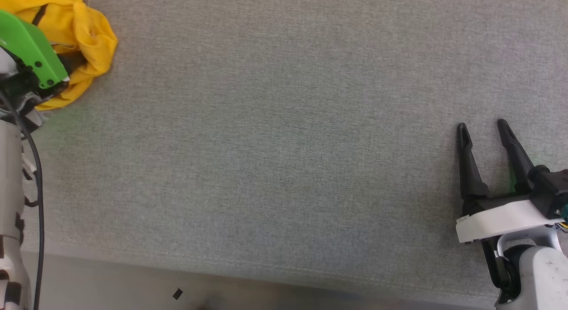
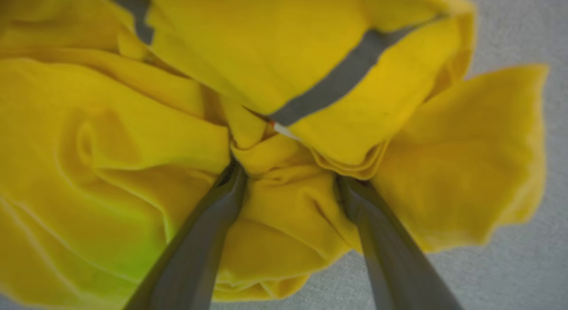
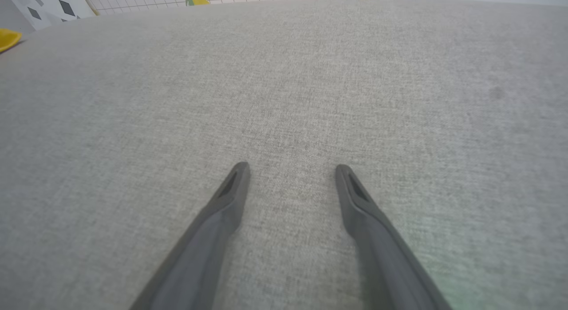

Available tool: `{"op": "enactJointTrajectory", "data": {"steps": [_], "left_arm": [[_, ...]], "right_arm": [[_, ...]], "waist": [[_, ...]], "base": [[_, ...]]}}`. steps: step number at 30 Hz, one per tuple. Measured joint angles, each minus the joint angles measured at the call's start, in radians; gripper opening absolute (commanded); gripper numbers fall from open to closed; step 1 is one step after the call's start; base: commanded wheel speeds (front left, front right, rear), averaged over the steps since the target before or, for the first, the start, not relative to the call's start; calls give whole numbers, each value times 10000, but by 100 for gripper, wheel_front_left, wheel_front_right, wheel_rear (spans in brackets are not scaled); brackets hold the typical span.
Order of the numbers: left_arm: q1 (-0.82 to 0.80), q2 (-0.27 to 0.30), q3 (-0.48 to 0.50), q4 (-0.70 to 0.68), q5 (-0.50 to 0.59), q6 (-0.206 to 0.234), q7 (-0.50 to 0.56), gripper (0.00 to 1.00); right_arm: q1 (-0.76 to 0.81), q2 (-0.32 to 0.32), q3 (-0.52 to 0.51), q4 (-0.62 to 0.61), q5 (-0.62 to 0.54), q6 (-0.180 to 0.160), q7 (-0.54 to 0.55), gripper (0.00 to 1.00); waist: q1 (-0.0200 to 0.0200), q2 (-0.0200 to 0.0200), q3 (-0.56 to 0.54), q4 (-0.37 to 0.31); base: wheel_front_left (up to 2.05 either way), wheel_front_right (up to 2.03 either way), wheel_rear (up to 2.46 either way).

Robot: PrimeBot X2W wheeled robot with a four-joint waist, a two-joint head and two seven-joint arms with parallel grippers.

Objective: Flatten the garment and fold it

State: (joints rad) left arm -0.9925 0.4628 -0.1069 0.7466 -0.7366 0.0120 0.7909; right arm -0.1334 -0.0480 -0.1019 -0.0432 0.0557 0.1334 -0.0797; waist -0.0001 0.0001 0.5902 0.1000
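Surface: tabletop [image 1: 284, 145] covered in grey woven cloth, bare across its middle and right.

Garment: yellow T-shirt [image 1: 91, 34], crumpled in a heap at the far left corner of the tabletop in the head view, not flattened and not folded. Part of the heap is cut off by the picture's top and left edges. In the left wrist view the T-shirt [image 2: 111, 145] shows deep folds and bunched layers. A dark grey stripe [image 2: 341, 79] runs diagonally across an upper fold, with a small white and red fleck [image 2: 280, 129] at its lower end.

Left pincer [image 2: 289, 174]: fingers spread apart, both tips sunk into the folds, with a bunch of yellow cloth lying between them. The fingers are not drawn together on it. In the head view its green housing [image 1: 31, 52] sits over the near left part of the heap, and a black cable [image 1: 39, 176] hangs down beside the pale forearm.

Right pincer [image 1: 482, 124]: fingers apart, nothing between them, at the lower right over bare grey cloth, well apart from the T-shirt. The right wrist view confirms this pincer [image 3: 291, 167], tips spread just above the weave.
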Motion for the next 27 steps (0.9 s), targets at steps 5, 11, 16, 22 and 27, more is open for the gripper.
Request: {"op": "enactJointTrajectory", "data": {"steps": [5, 11, 16, 22, 27], "left_arm": [[115, 23, 105, -380, 146, 217, -1290, 0], [404, -198, 253, -435, 729, 571, -3860, 0], [205, 132, 15, -514, 1342, 314, -5150, 0], [-502, 468, -326, -955, 1705, -86, -5609, 0], [-1587, 313, -681, -1739, 1896, -403, -5593, 0]], "right_arm": [[-109, 2, 44, 107, 90, 0, -94, 100], [-153, -10, -12, 702, 180, -4, -242, 100], [-52, -17, 12, 1455, 401, -10, -387, 100], [422, -13, 161, 2232, 727, -10, -663, 100], [925, -15, 102, 2709, 963, -12, -895, 100]], "waist": [[0, -1, 9, -36], [1, -1, -456, 55], [1, -1, -1160, 114], [0, -1, -2370, 66], [0, -1, -3814, -161]], "base": [[0, 0, 0], [0, 0, 0], [0, 0, 0], [0, 0, 0], [0, 0, 0]]}}
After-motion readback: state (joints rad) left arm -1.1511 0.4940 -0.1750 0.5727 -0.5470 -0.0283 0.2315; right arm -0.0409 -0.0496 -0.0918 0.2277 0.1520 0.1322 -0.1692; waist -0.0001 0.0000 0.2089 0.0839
